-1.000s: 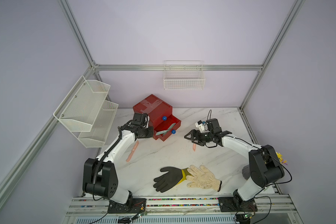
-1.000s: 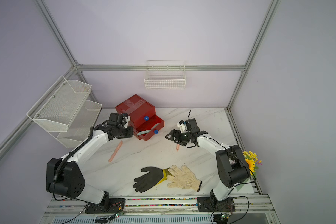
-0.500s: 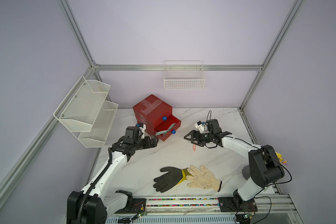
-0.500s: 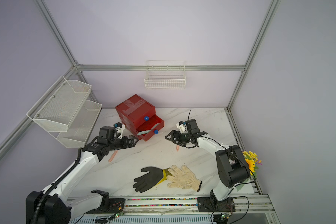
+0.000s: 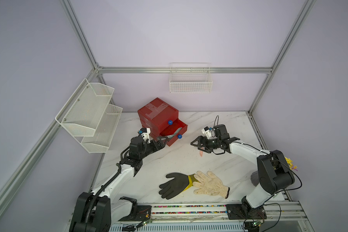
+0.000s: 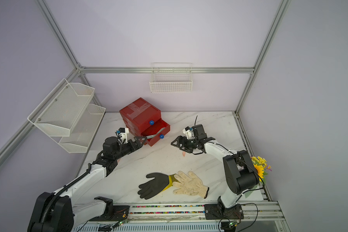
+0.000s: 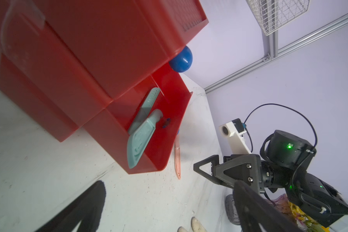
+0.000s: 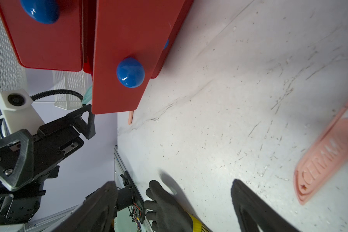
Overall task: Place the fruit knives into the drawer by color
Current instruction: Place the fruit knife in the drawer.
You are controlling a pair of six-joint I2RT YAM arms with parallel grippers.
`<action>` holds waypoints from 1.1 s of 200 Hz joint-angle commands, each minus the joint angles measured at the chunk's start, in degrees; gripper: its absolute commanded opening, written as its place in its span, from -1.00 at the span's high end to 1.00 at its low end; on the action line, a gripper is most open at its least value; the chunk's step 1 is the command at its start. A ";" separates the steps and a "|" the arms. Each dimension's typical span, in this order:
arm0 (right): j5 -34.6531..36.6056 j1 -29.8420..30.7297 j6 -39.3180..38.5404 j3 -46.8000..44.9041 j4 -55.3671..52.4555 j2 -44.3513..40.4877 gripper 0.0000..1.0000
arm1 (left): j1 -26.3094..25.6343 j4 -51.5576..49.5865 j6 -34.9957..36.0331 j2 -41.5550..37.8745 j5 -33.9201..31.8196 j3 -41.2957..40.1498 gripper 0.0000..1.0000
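The red drawer cabinet [image 5: 158, 116] [image 6: 140, 114] stands at the back left, with its middle drawer [image 5: 174, 131] pulled out. Two pale teal-green fruit knives [image 7: 142, 140] [image 7: 147, 106] lie inside it. My left gripper [image 5: 162, 140] [image 6: 141, 140] [image 7: 169, 221] hovers open and empty at that drawer's front left corner. A salmon pink knife [image 5: 201, 154] [image 8: 325, 156] [image 7: 177, 160] lies on the table just under my right gripper [image 5: 197, 143] [image 6: 177, 143] [image 8: 175, 211], which is open and holds nothing. In the right wrist view the tip of another pink knife [image 8: 130, 118] shows beyond the drawer front.
A black glove [image 5: 175, 184] and a white glove [image 5: 211, 183] lie near the table's front edge. White mesh shelves [image 5: 88, 112] hang on the left wall and a wire basket [image 5: 190, 80] on the back wall. Artificial flowers [image 6: 259, 166] stand at the right edge.
My left arm swung out from beside the cabinet towards the front of the open drawer, and its gripper went from shut to open. The right arm stayed still.
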 commanded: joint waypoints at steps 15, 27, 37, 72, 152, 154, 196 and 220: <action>0.31 -0.20 -0.95 -0.77 0.27 -2.35 -0.84 | 0.73 13.19 -6.54 5.22 5.23 0.37 -1.00; 0.38 -0.14 -1.11 -0.56 0.14 -2.32 -0.84 | 0.85 16.26 -7.96 7.05 6.78 0.20 -1.00; 0.40 -0.25 -1.23 -0.52 -0.04 -2.30 -0.83 | 0.90 17.83 -8.96 7.97 7.18 0.32 -1.00; 0.22 -0.24 -1.47 -0.28 -0.26 -2.04 -0.83 | 0.89 17.41 -8.04 8.15 6.71 2.81 -1.00; -0.04 -0.31 -1.83 0.07 -0.57 -1.08 -0.84 | 0.85 17.14 -8.43 11.79 9.51 9.18 -1.00; -0.04 -0.29 -1.83 0.02 -0.57 -1.07 -0.84 | 0.85 17.25 -8.55 12.00 9.68 9.25 -1.00; -0.04 -0.31 -1.76 0.20 -0.19 -0.31 -0.83 | 0.88 17.77 -9.03 15.45 11.26 12.46 -1.00; -0.04 -0.37 -0.75 0.23 0.92 -0.28 -0.84 | 0.87 9.51 -4.72 14.01 10.83 17.66 -1.00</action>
